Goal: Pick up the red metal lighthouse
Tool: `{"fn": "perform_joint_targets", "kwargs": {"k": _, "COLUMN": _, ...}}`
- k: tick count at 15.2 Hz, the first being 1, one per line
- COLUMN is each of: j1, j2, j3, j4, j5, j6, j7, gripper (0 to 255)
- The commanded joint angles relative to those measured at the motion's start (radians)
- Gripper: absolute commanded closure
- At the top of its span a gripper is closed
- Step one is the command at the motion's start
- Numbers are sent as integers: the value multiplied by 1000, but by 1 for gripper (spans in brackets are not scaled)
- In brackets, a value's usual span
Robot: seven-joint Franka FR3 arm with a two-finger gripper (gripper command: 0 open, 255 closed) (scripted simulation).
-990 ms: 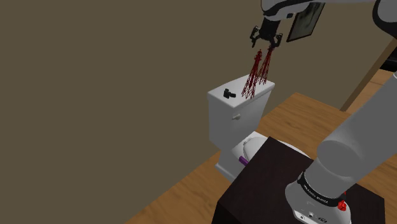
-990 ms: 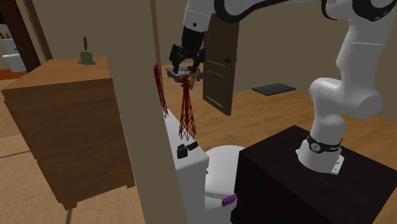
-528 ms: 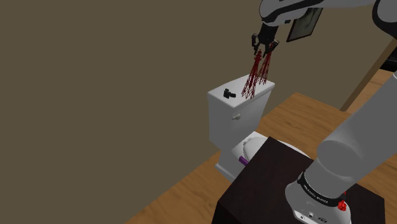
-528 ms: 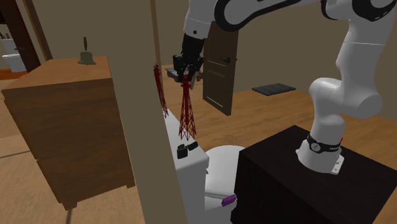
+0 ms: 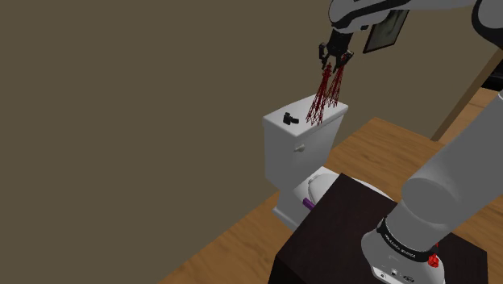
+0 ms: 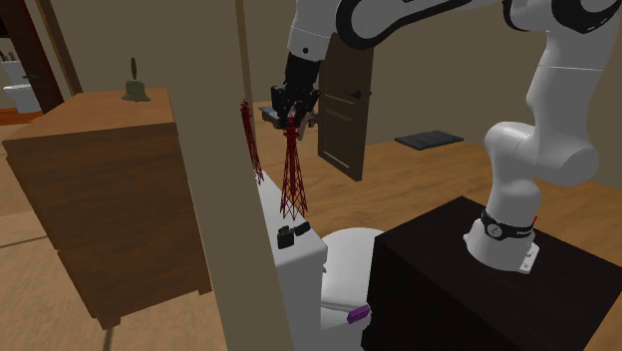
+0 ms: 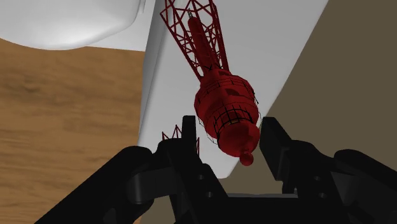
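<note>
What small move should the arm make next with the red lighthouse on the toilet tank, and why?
Probably a short lift straight up. The end effector appears shut on the rounded top of the lighthouse, whose base rests on the toilet tank. A vertical rise should free it without tipping.

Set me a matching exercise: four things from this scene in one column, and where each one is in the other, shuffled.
Things:
1. red lighthouse
2. small black object
3. purple object
4. bell

Places:
A. on top of the wooden dresser
B. at the front edge of the toilet bowl
C. lying on the tank lid
D. upright on that lid, its top inside the gripper

Pairs: 1-D, 2-C, 3-B, 4-A
</note>
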Motion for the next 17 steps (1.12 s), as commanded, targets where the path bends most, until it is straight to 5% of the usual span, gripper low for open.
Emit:
{"fn": "perform_joint_targets", "kwargs": {"k": 1, "j1": 0, "j2": 1, "j3": 0, "j4": 12, "j5": 1, "j6": -13, "j7": -2, "gripper": 255}}
{"fn": "perform_joint_targets", "kwargs": {"k": 17, "j1": 2, "j2": 9, "j3": 2, "j4": 211, "j5": 12, "j6": -203, "j7": -22, "gripper": 255}}
